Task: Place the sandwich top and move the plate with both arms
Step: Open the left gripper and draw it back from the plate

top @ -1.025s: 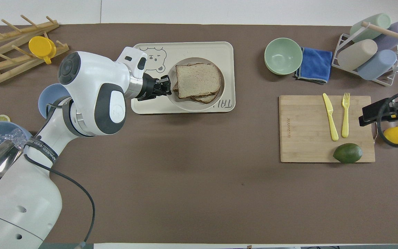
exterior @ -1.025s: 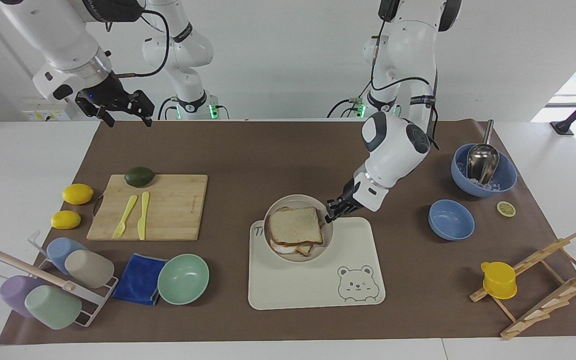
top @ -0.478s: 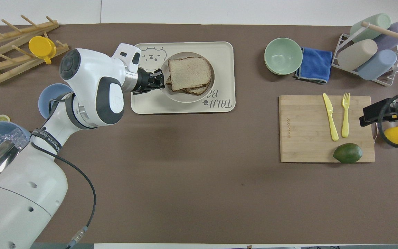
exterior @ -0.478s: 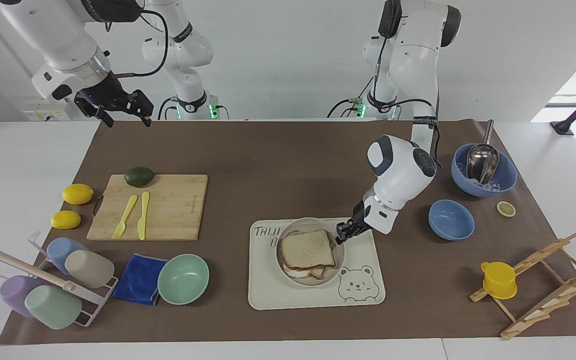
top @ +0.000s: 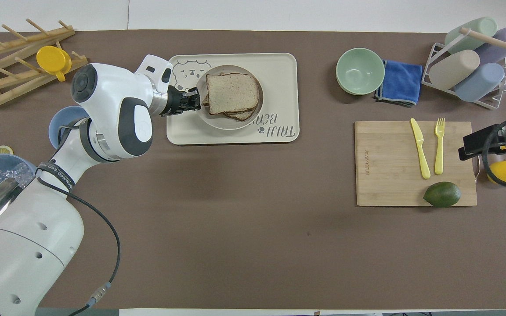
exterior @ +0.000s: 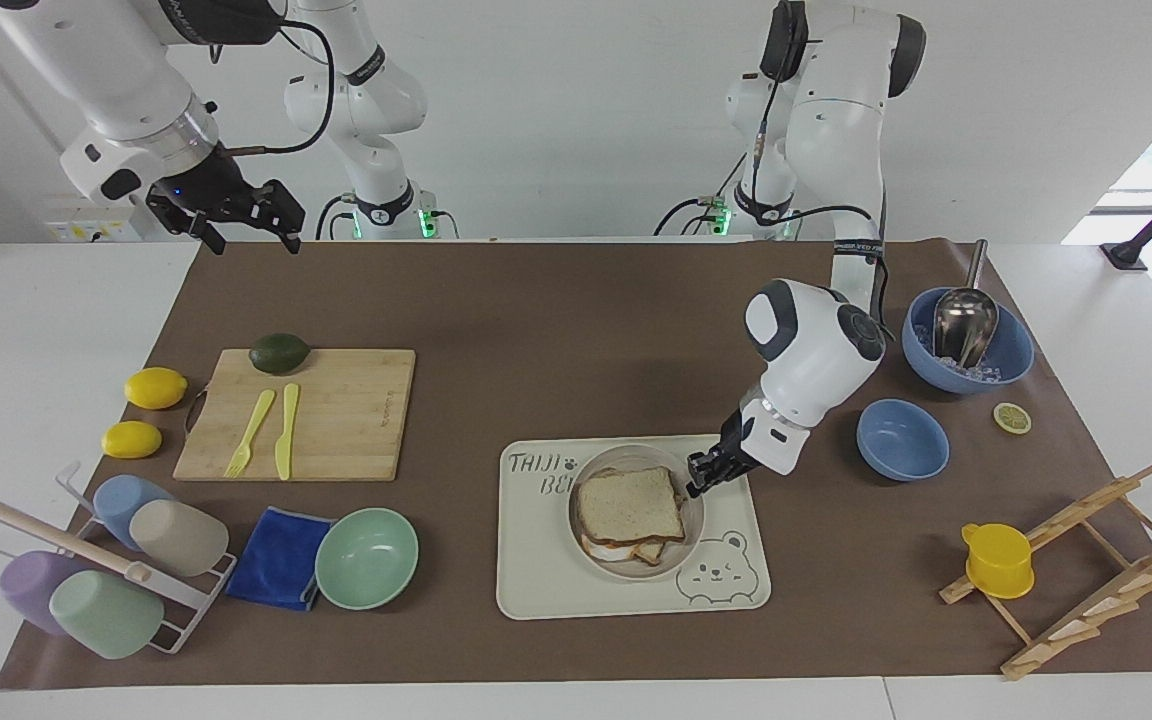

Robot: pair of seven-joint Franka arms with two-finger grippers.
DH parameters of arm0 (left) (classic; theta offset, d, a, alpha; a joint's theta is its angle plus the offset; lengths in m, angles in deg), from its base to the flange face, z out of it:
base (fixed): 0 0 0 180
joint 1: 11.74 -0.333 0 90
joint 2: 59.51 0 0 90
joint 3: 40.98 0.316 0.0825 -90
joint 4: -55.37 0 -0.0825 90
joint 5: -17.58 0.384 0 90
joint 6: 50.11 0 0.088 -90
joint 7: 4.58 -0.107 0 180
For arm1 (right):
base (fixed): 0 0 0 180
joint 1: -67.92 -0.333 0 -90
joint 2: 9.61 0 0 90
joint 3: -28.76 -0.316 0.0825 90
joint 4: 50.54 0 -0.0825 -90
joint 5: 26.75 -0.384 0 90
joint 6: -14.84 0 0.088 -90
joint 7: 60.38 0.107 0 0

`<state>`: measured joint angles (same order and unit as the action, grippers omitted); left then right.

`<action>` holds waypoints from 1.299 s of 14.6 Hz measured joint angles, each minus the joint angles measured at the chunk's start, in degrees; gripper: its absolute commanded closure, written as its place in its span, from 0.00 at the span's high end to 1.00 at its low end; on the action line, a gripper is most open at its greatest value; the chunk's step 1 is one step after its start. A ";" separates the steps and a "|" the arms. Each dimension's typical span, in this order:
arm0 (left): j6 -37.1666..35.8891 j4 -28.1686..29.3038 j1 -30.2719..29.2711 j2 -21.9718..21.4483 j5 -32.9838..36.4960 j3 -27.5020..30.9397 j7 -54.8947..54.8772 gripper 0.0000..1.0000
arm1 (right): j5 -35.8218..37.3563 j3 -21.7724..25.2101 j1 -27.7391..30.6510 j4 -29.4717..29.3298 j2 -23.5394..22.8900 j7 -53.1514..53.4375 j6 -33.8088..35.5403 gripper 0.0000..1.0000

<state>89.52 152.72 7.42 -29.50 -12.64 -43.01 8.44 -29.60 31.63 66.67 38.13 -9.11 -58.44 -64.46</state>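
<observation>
The sandwich top [exterior: 631,503] lies on the stacked slices on the small round plate [exterior: 636,453]. The plate sits on the cream bear-printed tray [exterior: 556,580], beside the bear print. My left gripper [exterior: 698,483] is shut on the plate's rim at the side toward the left arm's end of the table. From overhead the same gripper [top: 195,98] pinches the plate [top: 222,124] beside the top slice [top: 231,93]. My right gripper [exterior: 246,232] waits open and empty, raised over the right arm's end of the table about midway between the robots' edge and the far edge.
A cutting board [exterior: 336,420] holds a yellow fork, a yellow knife and an avocado. A mint green bowl [exterior: 366,558] and a blue cloth lie beside the tray. Two blue bowls [exterior: 901,438] stand close to the left arm. A cup rack and a wooden rack stand at the table's ends.
My left gripper has drawn the plate with the sandwich across the tray, away from the robots and toward the bear print. The right gripper has hardly moved.
</observation>
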 measured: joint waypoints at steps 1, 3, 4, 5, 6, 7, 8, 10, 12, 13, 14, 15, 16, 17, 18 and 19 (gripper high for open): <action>0.11 0.03 0.03 0.18 0.11 -0.06 -0.19 0.10 | 0.01 0.00 0.00 0.00 0.00 0.00 -0.40 1.00; 0.21 0.07 0.03 0.28 0.33 -0.08 -0.95 0.92 | 0.65 0.00 -0.02 -0.01 0.00 -0.30 -1.07 1.00; 0.22 0.06 0.01 0.28 0.65 -0.06 -1.35 1.00 | 1.19 -0.02 -0.08 -0.01 0.00 -0.95 -1.15 1.00; 0.22 0.06 -0.02 0.28 1.07 -0.04 -1.58 1.00 | 1.53 -0.06 -0.13 -0.01 0.00 -1.52 -1.20 1.00; 0.22 0.05 -0.08 0.28 1.77 0.00 -1.65 1.00 | 1.75 -0.11 -0.15 -0.01 0.00 -1.77 -1.22 1.00; 0.21 0.01 -0.19 0.27 2.61 0.07 -1.68 1.00 | 1.81 -0.13 -0.16 -0.01 0.00 -1.86 -1.22 1.00; 0.13 -0.04 -0.30 0.26 3.50 0.14 -1.73 1.00 | 1.81 -0.14 -0.17 -0.01 0.00 -2.07 -1.22 1.00; 0.07 -0.17 -0.74 0.23 6.30 0.30 -1.76 1.00 | 1.82 -0.14 -0.16 -0.01 0.00 -2.19 -1.22 1.00; -0.10 -0.38 -1.47 -0.08 9.08 0.61 -1.76 1.00 | 1.82 -0.14 -0.17 -0.01 0.00 -2.21 -1.22 1.00; -0.81 -0.52 -1.86 -0.63 9.58 0.84 -1.77 1.00 | 1.82 -0.14 -0.17 -0.01 0.00 -2.21 -1.22 1.00; -2.39 -0.66 -2.17 -1.54 10.17 1.32 -1.87 1.00 | 1.82 -0.14 -0.17 -0.01 0.00 -2.22 -1.22 1.00; -4.67 -0.83 -2.28 -2.85 11.77 2.32 -1.94 1.00 | 1.82 -0.14 -0.17 -0.01 0.00 -2.22 -1.22 1.00; -7.72 -1.01 -2.36 -4.55 14.25 3.43 -1.99 1.00 | 1.82 -0.14 -0.17 -0.01 0.00 -2.23 -1.22 1.00; -10.86 -1.09 -2.51 -6.46 16.72 4.15 -1.99 1.00 | 1.82 -0.14 -0.17 -0.01 0.00 -2.23 -1.22 1.00; -13.93 -1.11 -2.86 -8.58 18.72 4.53 -1.99 1.00 | 1.83 -0.14 -0.16 -0.01 0.00 -2.23 -1.22 1.00; -16.51 -1.12 -3.41 -10.53 20.10 4.64 -1.99 1.00 | 1.83 -0.14 -0.16 -0.01 0.00 -2.23 -1.22 1.00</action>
<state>73.02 151.60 4.01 -40.03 7.46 -38.37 6.45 -27.77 31.50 66.50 38.12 -9.11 -60.68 -65.68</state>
